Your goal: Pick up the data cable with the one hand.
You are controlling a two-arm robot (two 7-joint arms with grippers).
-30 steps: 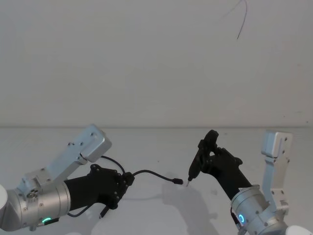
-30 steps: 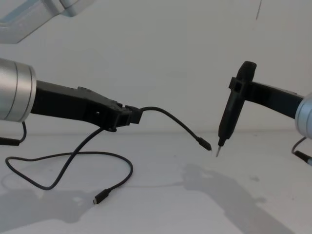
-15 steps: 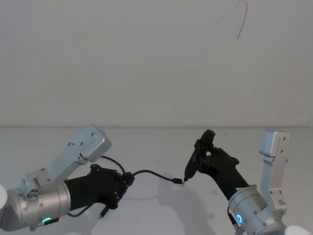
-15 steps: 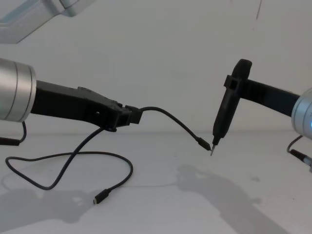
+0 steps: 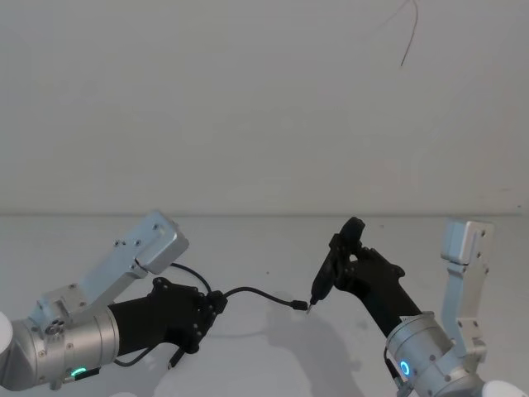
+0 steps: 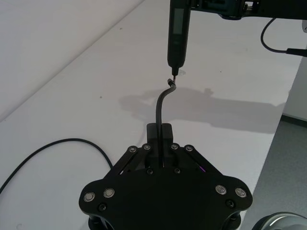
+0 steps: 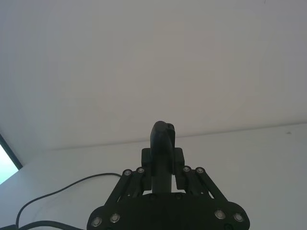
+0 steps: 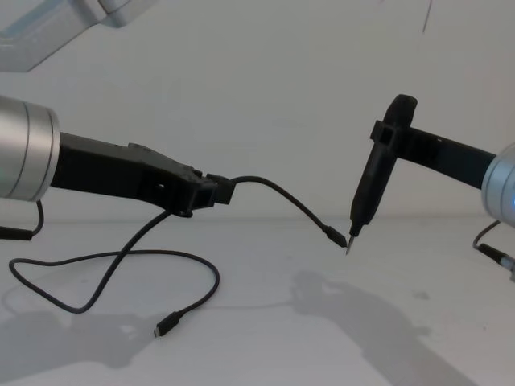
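The left end effector (image 8: 211, 193) sits left of centre above the tabletop (image 8: 265, 338), with the data cable (image 8: 278, 193) arching rightward from it. The right end effector (image 5: 351, 265) is opposite, its pointed tool (image 8: 366, 189) just beside the cable's raised plug (image 8: 338, 238). The cable's remainder loops on the tabletop below left.

Tool tip (image 8: 348, 248) meets cable plug (image 8: 339, 238); cable loop (image 8: 121, 265) litters table (image 8: 265, 338) left.
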